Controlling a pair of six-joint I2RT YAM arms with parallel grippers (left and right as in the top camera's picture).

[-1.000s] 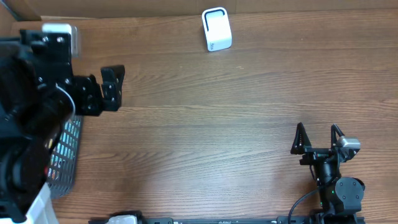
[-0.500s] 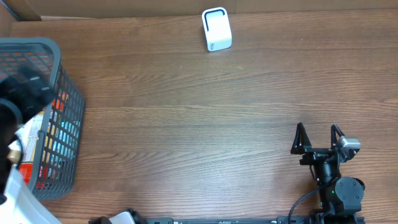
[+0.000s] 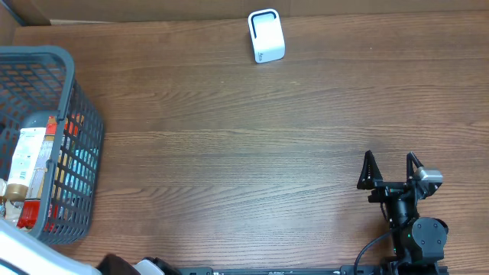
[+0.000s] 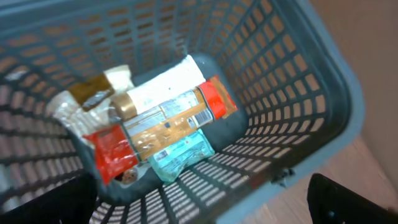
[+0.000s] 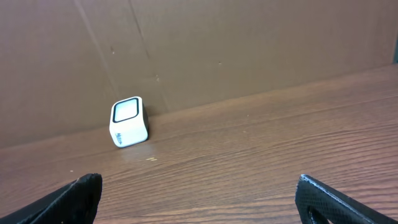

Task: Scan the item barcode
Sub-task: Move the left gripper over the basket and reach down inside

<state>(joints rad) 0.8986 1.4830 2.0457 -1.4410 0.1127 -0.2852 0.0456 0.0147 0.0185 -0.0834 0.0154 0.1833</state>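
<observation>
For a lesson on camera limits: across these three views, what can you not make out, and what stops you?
1. Barcodes on the packets: in the left wrist view, blur smears the print. In the overhead view they are too small and partly behind the basket mesh.
2. Basket's left side: in the overhead view, cut off by the frame edge.
3. Markings on the scanner: in the right wrist view, too small to read.

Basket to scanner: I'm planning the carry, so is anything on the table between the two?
Nothing visible does. The table between the basket and the white scanner is bare wood. The right hand sits open by the near edge, well off that line. The packets only have to clear the basket's own wall.
</observation>
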